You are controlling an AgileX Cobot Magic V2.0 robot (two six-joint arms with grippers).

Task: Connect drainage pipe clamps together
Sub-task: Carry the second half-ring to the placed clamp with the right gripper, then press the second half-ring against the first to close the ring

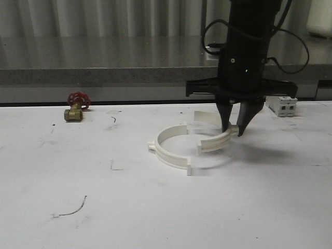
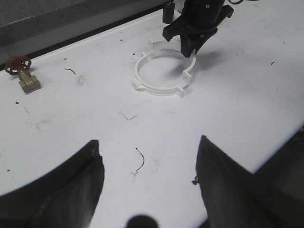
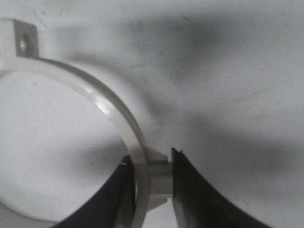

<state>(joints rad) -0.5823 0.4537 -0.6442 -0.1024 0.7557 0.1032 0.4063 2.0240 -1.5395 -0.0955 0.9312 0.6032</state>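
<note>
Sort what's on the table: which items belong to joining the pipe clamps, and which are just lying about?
Part of the job:
- near clamp half
- far clamp half, gripped by the right gripper

Lying about:
- brass valve with red handwheel
- white circuit breaker

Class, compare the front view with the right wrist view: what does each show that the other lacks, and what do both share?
Front view alone: the brass valve at the table's far left, the circuit breaker at far right, and the left half-ring lying on the white table. Right wrist view alone: a close look at the holed tab. Both: the right gripper closed across the right half-ring.
</note>
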